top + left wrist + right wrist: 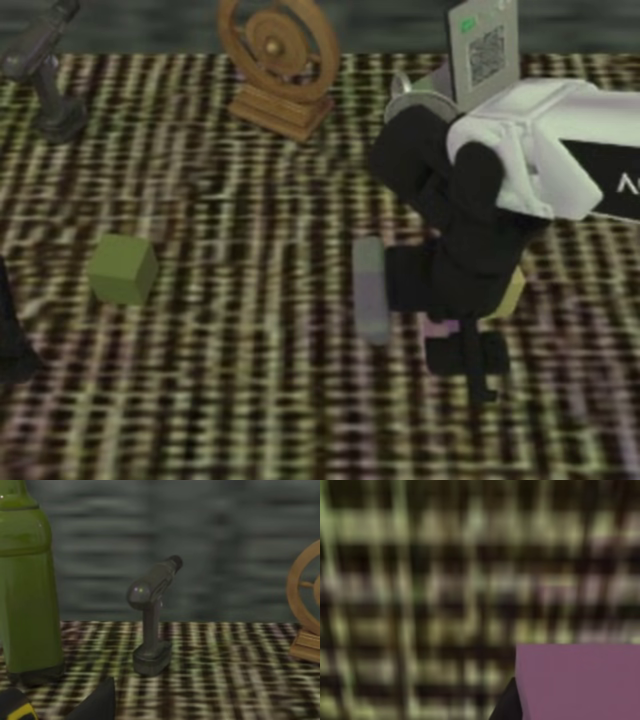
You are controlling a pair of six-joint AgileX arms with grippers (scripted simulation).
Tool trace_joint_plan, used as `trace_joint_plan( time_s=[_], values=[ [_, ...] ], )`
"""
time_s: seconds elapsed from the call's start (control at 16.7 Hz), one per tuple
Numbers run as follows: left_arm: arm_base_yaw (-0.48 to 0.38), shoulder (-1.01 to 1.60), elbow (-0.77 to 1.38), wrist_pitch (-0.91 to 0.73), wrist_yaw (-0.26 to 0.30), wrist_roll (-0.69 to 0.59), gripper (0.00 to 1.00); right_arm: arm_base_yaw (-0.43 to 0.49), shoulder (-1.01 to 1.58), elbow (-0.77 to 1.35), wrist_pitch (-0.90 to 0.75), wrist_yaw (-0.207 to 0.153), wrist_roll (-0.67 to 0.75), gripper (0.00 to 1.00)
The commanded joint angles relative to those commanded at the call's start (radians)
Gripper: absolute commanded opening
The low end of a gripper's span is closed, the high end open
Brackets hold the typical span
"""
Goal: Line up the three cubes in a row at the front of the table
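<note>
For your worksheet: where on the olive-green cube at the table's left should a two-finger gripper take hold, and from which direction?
Probably from straight above, closing on two opposite side faces of the olive-green cube. It sits flat on the table with open space around it, so its vertical sides look reachable.

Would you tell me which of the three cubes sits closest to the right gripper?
The small pink cube, right at the right gripper; the olive cube stands far left.

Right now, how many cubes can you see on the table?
3. The matte olive-green cube sits left of centre; the small pink cube lies under the right hand; a yellow-green cube peeks from behind that arm, mostly hidden.
</note>
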Motion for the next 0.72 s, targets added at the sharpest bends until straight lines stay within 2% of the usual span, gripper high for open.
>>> trace_joint_plan(
  time_s=[0.42,0.72],
  values=[
    [0.000,0.000,0.000,0.000,0.000,0.000,1.00,0.006,0.092,-0.137,0.232,0.000,0.000,0.00],
    [0.000,0.000,0.000,0.000,0.000,0.000,1.00,0.006,0.098,-0.146,0.244,0.001,-0.001,0.00]
  ],
)
